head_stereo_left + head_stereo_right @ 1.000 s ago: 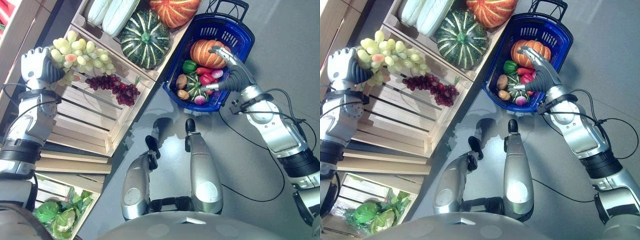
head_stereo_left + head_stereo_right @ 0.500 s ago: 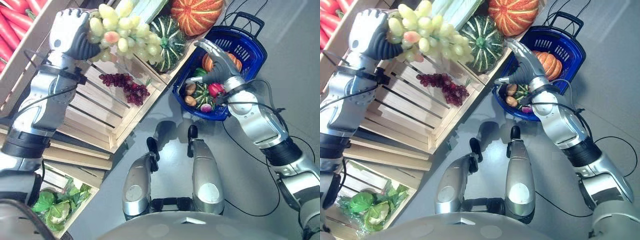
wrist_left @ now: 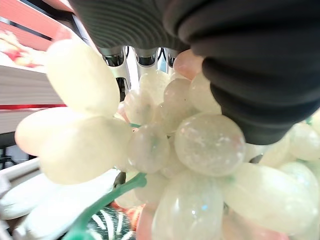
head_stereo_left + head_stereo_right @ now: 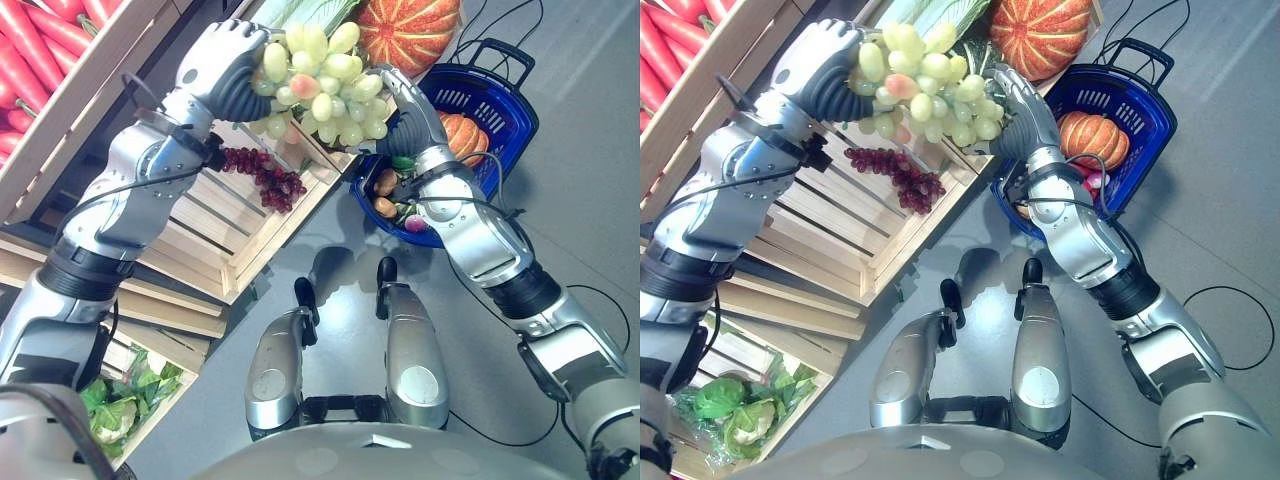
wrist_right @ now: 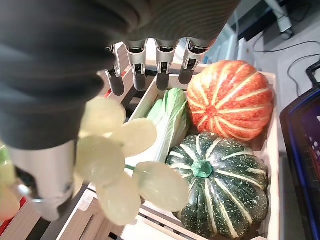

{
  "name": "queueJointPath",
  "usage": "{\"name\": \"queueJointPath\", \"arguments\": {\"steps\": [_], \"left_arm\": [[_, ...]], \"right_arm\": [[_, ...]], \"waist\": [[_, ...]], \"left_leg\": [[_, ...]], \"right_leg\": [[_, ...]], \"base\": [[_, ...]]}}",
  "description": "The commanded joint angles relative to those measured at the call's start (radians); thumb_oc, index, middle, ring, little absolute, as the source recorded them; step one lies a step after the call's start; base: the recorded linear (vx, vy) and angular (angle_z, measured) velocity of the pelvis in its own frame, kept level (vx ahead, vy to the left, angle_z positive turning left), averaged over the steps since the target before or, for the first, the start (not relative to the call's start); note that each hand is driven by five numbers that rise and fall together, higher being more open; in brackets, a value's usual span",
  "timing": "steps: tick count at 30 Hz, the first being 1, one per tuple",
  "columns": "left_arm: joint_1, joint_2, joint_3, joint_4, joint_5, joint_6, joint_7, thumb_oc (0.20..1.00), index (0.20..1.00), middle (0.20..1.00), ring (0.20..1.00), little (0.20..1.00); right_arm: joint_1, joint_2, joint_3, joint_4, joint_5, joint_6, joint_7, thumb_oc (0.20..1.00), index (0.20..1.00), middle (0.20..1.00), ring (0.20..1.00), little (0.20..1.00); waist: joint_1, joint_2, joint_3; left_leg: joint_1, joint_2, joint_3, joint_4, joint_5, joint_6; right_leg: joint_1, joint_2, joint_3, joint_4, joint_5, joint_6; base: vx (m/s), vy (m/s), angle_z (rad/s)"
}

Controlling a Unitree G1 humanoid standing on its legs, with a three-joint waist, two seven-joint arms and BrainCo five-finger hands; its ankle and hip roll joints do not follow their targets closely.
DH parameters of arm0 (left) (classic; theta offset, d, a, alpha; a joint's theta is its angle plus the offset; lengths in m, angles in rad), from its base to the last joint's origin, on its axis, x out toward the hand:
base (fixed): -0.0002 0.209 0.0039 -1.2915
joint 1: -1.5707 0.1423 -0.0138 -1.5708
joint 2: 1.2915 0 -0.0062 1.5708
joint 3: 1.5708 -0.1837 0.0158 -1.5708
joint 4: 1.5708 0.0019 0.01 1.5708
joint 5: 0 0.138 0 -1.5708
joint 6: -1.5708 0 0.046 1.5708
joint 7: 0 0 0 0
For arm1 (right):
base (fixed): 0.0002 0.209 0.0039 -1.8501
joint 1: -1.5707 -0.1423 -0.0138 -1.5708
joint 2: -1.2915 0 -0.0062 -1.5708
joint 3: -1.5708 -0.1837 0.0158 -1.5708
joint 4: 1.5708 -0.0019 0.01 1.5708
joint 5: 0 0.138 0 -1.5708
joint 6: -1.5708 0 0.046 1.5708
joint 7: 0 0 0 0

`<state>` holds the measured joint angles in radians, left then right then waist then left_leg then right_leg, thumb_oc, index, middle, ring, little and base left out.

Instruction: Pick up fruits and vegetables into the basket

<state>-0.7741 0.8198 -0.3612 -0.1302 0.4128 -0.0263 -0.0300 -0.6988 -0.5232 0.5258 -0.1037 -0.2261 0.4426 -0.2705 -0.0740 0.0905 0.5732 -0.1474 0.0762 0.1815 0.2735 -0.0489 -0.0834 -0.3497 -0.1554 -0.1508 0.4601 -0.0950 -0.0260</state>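
My left hand point(image 4: 226, 66) is shut on a bunch of green grapes point(image 4: 322, 86) and holds it in the air above the crates, left of the blue basket point(image 4: 497, 88). In the left wrist view the grapes point(image 3: 165, 165) hang right against the hand. My right hand point(image 4: 408, 112) is open at the bunch's right side, its straight fingers point(image 5: 159, 70) reaching past a few grapes point(image 5: 120, 165). In the basket lie an orange pumpkin point(image 4: 468, 108) and several small vegetables.
Purple grapes point(image 4: 262, 176) lie in the slatted wooden crate below the bunch. The crate behind holds a green pumpkin point(image 5: 220, 185), an orange pumpkin point(image 4: 405, 30) and a napa cabbage point(image 5: 167, 120). Red chili peppers fill a crate at upper left; cabbages point(image 4: 110, 405) at lower left.
My left hand has lifted the green grapes off the crate and carried them right toward the basket. My right hand left the basket and came up to the bunch. The camera shifted.
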Motion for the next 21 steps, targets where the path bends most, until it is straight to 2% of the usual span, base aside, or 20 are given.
{"name": "queueJointPath", "arguments": {"steps": [1,8,14,19,21], "left_arm": [[-0.042,-0.047,-0.026,-0.084,0.007,-0.017,0.038,0.200,0.200,0.200,0.200,0.200],[-0.031,-0.073,-0.033,-0.099,0.044,-0.052,0.056,0.200,0.200,0.200,0.200,0.200],[-0.035,-0.103,-0.053,-0.100,0.054,-0.041,0.034,0.200,0.200,0.200,0.200,0.200],[-0.039,-0.107,-0.064,-0.097,0.118,-0.054,0.089,0.200,0.200,0.200,0.200,0.200],[-0.045,-0.108,-0.068,-0.087,0.142,-0.038,0.115,0.200,0.200,0.200,0.200,0.200]], "right_arm": [[-0.060,0.064,0.017,-0.015,0.011,-0.034,-0.055,1.000,1.000,1.000,1.000,1.000],[-0.060,0.086,0.026,-0.012,0.062,-0.069,-0.060,1.000,1.000,1.000,1.000,1.000],[-0.068,0.108,0.036,-0.015,0.066,-0.081,-0.046,1.000,1.000,1.000,1.000,1.000],[-0.074,0.116,0.045,-0.018,0.082,-0.080,-0.052,1.000,1.000,1.000,1.000,1.000],[-0.073,0.122,0.048,-0.011,0.090,-0.081,-0.059,1.000,1.000,1.000,1.000,1.000]], "waist": [[0.010,0.002,-0.128],[0.016,-0.003,-0.130],[0.020,-0.008,-0.129],[0.022,-0.014,-0.129],[0.021,-0.018,-0.131]], "left_leg": [[-0.020,-0.028,-0.005,0.054,-0.072,0.027],[-0.014,-0.024,-0.003,0.045,-0.070,0.025],[-0.014,-0.021,-0.004,0.041,-0.069,0.024],[-0.010,-0.019,-0.004,0.039,-0.069,0.024],[-0.009,-0.017,-0.003,0.039,-0.070,0.024]], "right_leg": [[0.124,-0.053,-0.002,-0.081,-0.042,0.115],[0.131,-0.058,-0.010,-0.092,-0.037,0.117],[0.131,-0.058,-0.016,-0.093,-0.035,0.116],[0.135,-0.056,-0.016,-0.096,-0.033,0.115],[0.136,-0.056,-0.017,-0.098,-0.032,0.115]], "base": [[0.00,0.000,0.00],[0.00,0.000,0.00],[-0.01,-0.017,0.05],[0.00,-0.011,0.01],[0.00,-0.015,0.00]]}}
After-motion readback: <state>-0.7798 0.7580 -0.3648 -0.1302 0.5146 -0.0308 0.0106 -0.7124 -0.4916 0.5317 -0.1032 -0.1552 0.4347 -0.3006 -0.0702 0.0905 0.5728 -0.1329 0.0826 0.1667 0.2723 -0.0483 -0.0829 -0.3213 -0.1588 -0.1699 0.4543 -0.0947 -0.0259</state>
